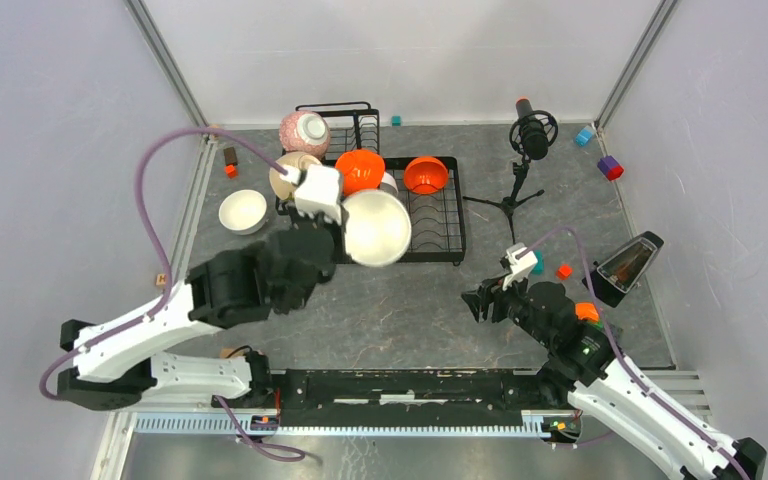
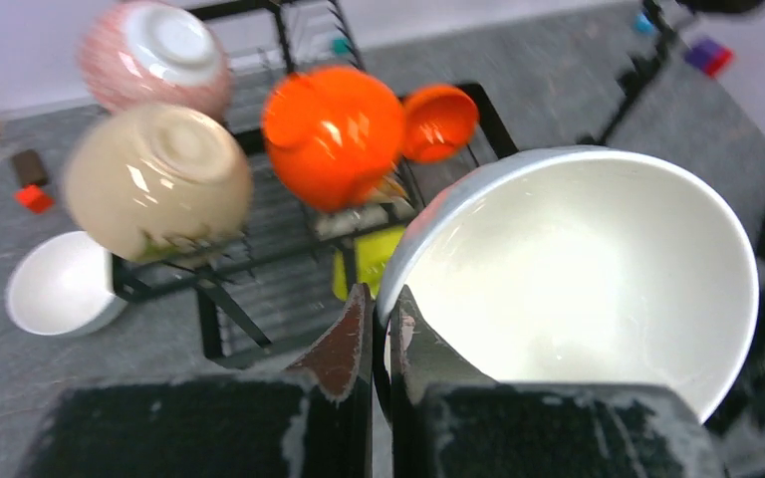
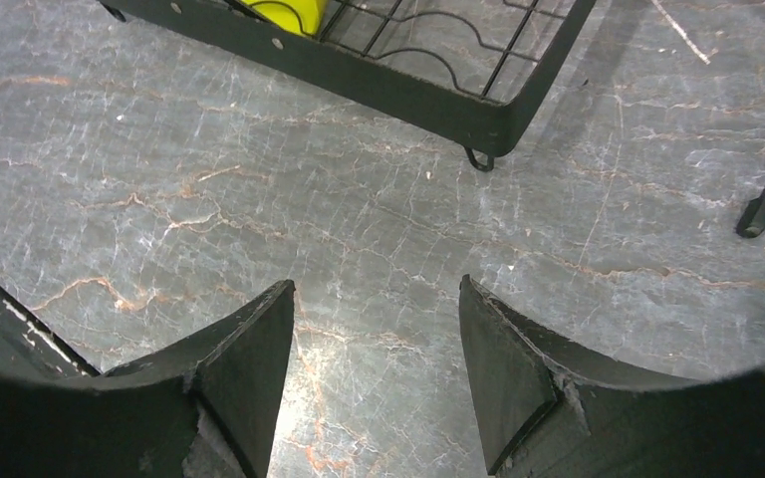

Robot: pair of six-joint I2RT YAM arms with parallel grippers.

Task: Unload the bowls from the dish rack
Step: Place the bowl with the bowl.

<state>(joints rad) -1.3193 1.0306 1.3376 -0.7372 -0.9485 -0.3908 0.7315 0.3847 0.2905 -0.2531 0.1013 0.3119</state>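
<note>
My left gripper (image 2: 386, 309) is shut on the rim of a large white bowl (image 2: 588, 279) and holds it in the air over the front of the black dish rack (image 1: 440, 235); the same bowl shows in the top view (image 1: 376, 227). On the rack sit a pink-speckled bowl (image 1: 304, 132), a beige bowl (image 1: 290, 175) and two orange bowls (image 1: 360, 170) (image 1: 426, 175), all upturned or tilted. A lime green bowl (image 2: 379, 254) peeks out below. A white bowl (image 1: 243, 211) stands on the table left of the rack. My right gripper (image 3: 377, 329) is open and empty above bare table.
A black microphone tripod (image 1: 520, 170) stands right of the rack. Small coloured blocks lie about: purple and red (image 1: 610, 167), blue (image 1: 584, 135), orange (image 1: 564, 270), red (image 1: 230, 170). A dark wedge-shaped object (image 1: 628, 265) sits at the right.
</note>
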